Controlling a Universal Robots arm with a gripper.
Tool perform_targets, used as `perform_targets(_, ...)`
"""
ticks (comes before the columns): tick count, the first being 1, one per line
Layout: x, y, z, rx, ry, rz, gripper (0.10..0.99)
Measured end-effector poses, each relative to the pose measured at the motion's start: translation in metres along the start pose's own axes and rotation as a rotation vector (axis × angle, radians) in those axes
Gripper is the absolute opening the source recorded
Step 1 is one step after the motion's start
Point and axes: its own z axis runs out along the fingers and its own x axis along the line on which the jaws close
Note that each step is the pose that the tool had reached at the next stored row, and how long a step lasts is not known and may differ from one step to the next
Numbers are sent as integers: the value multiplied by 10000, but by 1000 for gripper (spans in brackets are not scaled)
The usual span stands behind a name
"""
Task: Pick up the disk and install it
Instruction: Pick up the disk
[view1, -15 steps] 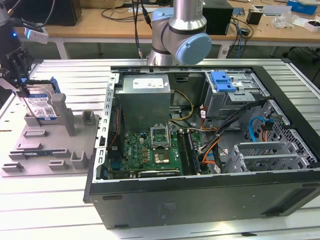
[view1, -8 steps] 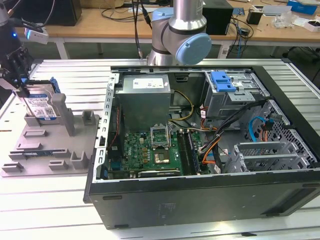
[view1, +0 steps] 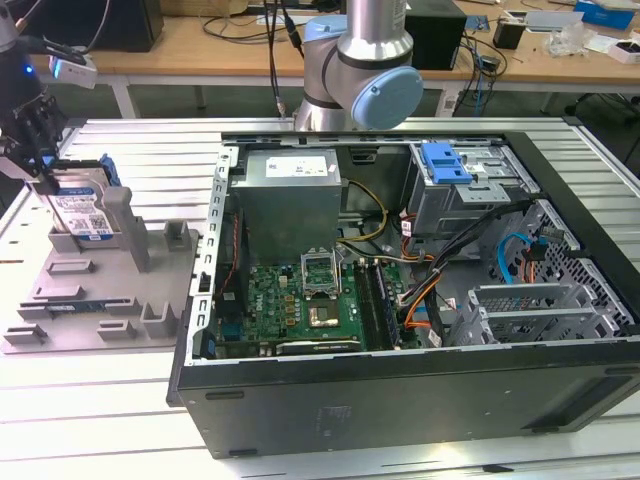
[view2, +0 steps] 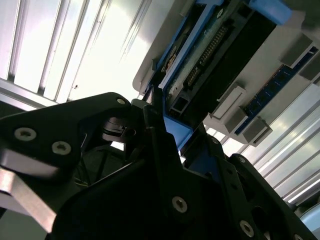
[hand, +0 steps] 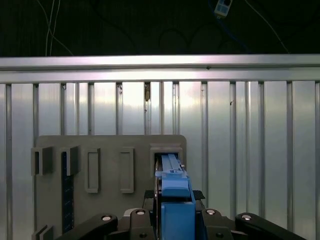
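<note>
With the end effector (hand: 175, 197) clamped on the disk (view1: 85, 210) in its grey holder (view1: 100, 300), a straight lift should avoid jamming.

disk (view1: 85, 212): lower edge hidden behind grey holder (view1: 125, 215) post, exterior view's left
hand (view1: 45, 175): body cut by left edge
arm (view1: 365, 70): cut by top edge
</note>
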Motion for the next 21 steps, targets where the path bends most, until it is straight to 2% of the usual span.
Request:
perform_targets(11, 4, 3, -130, -3, 26, 0, 369)
perform_targets(21, 9, 6, -324, -4, 57, 1, 369)
